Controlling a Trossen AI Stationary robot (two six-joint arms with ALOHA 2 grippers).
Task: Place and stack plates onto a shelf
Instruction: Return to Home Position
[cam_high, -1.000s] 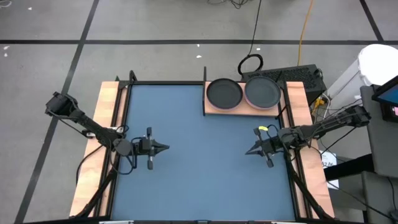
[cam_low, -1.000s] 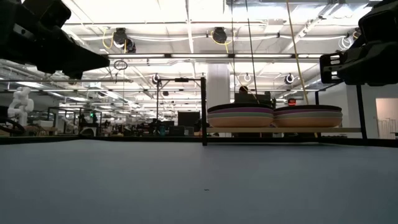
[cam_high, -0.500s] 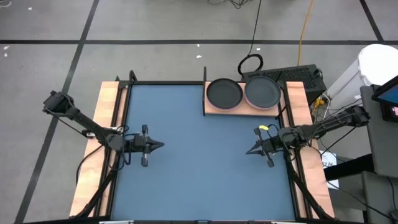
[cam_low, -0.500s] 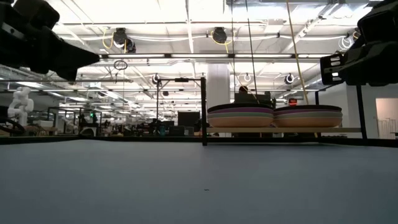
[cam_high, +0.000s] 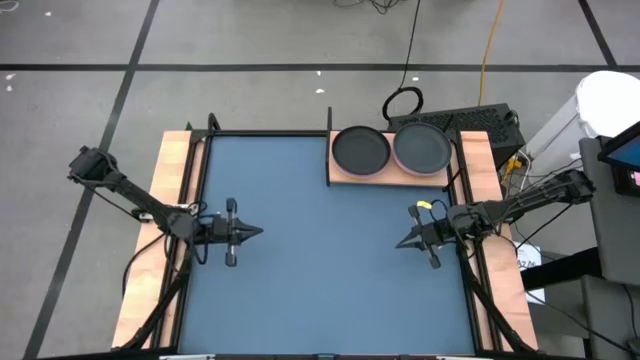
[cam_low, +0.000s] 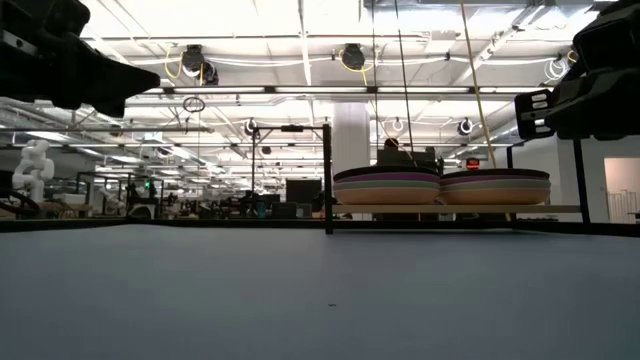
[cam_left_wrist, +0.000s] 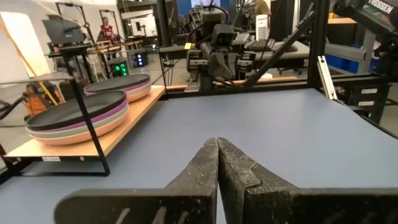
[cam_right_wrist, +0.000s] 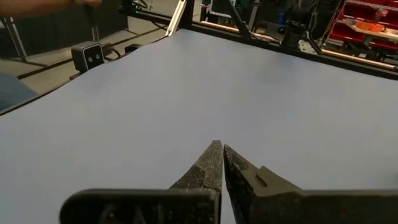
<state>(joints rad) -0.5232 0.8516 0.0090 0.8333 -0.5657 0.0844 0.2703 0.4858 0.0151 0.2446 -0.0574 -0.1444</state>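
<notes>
The plates stand in two stacks side by side on the shelf (cam_high: 390, 177) at the table's far right; the left stack (cam_high: 361, 150) and the right stack (cam_high: 422, 148) each have a dark plate on top. In the low view both stacks (cam_low: 387, 186) (cam_low: 495, 186) show pink, green and purple rims under the dark plate. My left gripper (cam_high: 258, 232) hovers shut over the left side of the blue mat, pointing right. My right gripper (cam_high: 399, 242) hovers shut over the mat's right side, pointing left. In the wrist views the left gripper (cam_left_wrist: 217, 143) and right gripper (cam_right_wrist: 217, 147) show their fingertips together.
The blue mat (cam_high: 320, 270) covers the table between the two arms. The shelf (cam_low: 460, 209) sits raised on a dark frame with an upright post (cam_low: 328, 178) at its left end. Cables and a keyboard (cam_high: 480, 118) lie beyond the far edge.
My left gripper has drawn back a little toward the table's left edge, staying shut and level. The right arm and the plates have kept still.
</notes>
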